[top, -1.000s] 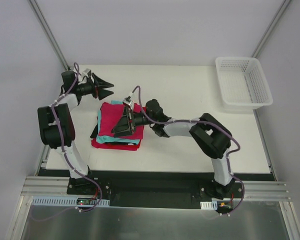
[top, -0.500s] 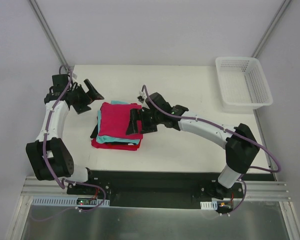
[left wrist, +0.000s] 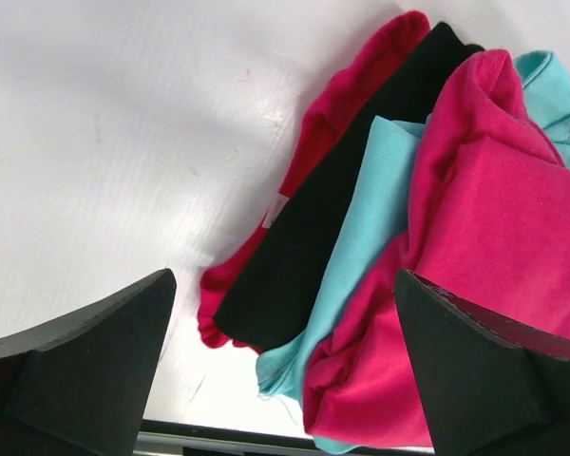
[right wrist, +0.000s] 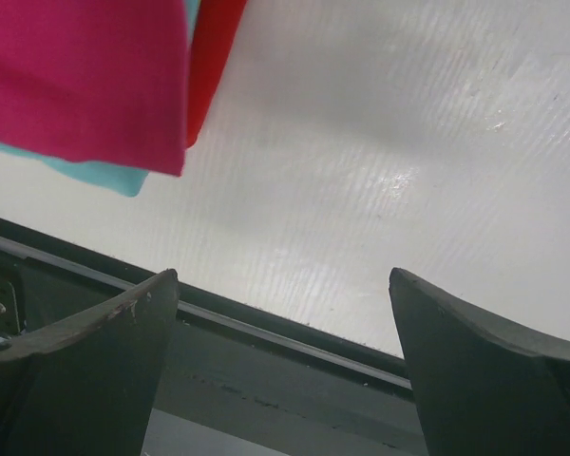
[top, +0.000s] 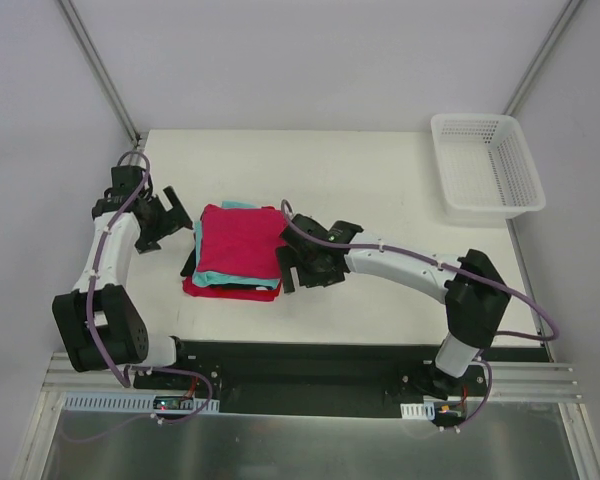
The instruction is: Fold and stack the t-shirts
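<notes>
A stack of folded t-shirts lies left of the table's middle. The magenta-pink shirt (top: 238,243) is on top, over a teal one (top: 212,276), a dark one (top: 189,264) and a red one (top: 225,290) at the bottom. The left wrist view shows the stack's end: magenta (left wrist: 494,237), teal (left wrist: 361,237), dark (left wrist: 342,199), red (left wrist: 342,104). My left gripper (top: 172,222) is open and empty just left of the stack. My right gripper (top: 286,263) is open and empty at the stack's right edge. The right wrist view shows the magenta corner (right wrist: 85,76).
A white plastic mesh basket (top: 485,165) stands at the table's back right. The table's near edge and a dark rail (right wrist: 294,380) lie just beyond the right gripper's fingers.
My right gripper has come off the top of the stack and moved right and toward the near edge. My left gripper has dropped and moved left and toward the near edge, to just left of the stack.
</notes>
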{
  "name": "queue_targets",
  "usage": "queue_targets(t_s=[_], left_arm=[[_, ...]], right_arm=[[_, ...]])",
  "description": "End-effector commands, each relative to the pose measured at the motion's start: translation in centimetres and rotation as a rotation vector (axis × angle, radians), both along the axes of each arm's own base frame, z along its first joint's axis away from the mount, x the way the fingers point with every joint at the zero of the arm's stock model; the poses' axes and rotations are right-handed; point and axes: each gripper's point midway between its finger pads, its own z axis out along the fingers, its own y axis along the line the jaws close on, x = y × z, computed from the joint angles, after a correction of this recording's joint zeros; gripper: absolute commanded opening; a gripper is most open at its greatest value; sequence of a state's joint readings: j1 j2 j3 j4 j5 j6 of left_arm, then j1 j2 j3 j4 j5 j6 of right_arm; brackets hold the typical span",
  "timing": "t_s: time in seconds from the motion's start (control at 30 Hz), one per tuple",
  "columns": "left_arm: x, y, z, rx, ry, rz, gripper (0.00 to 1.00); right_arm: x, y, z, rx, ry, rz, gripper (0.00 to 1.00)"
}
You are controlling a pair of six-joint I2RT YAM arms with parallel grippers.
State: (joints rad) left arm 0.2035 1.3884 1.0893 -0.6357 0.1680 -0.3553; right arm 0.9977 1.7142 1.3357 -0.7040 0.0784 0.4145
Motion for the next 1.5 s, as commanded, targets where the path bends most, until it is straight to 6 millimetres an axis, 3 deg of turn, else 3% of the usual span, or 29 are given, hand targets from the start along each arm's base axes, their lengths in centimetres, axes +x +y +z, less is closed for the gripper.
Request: queue_targets(t_s=[0.0,0.13,0.27,0.4,0.57,0.8,0.97,1.2,1.47], left_arm=[[-0.6,2.7,4.1,0.176,-0.092,0.041,0.99],[-1.5,5.6,7.3,0.266,-0.162,0.148,0.99],[-2.6,8.3,8.3,0.294,-0.182,0.274,0.99],[-3.8,10.0,8.7,0.316,-0.181,0.373,0.99],[-4.6,10.6,8.5,0.258,-0.172,0.462,0.99],[-4.8,10.2,8.9,0.235,-0.186,0.462,0.99],[-4.9,9.9,8.6,0.226,-0.176,0.454,0.99],[-4.9,9.7,10.0,0.218,-0.224,0.463,0.99],[-4.9,9.6,10.7,0.219,-0.241,0.455,0.99]], right_arm=[[-0.6,0.4,1.6,-0.066,-0.071,-0.016,0.96],[-2.2,2.5,1.4,-0.086,-0.092,0.018,0.96],[-4.0,5.9,1.3,-0.065,-0.090,0.073,0.96],[-5.7,7.9,-0.5,-0.079,-0.054,0.121,0.96],[-7.7,10.0,-1.1,-0.072,-0.025,0.178,0.96],[-8.5,12.8,-1.5,-0.030,0.006,0.252,0.96],[-7.6,14.2,-1.9,-0.010,0.000,0.275,0.96],[-6.3,15.1,-5.0,-0.009,0.053,0.245,0.96],[-1.3,15.1,-6.5,0.019,0.047,0.183,0.96]])
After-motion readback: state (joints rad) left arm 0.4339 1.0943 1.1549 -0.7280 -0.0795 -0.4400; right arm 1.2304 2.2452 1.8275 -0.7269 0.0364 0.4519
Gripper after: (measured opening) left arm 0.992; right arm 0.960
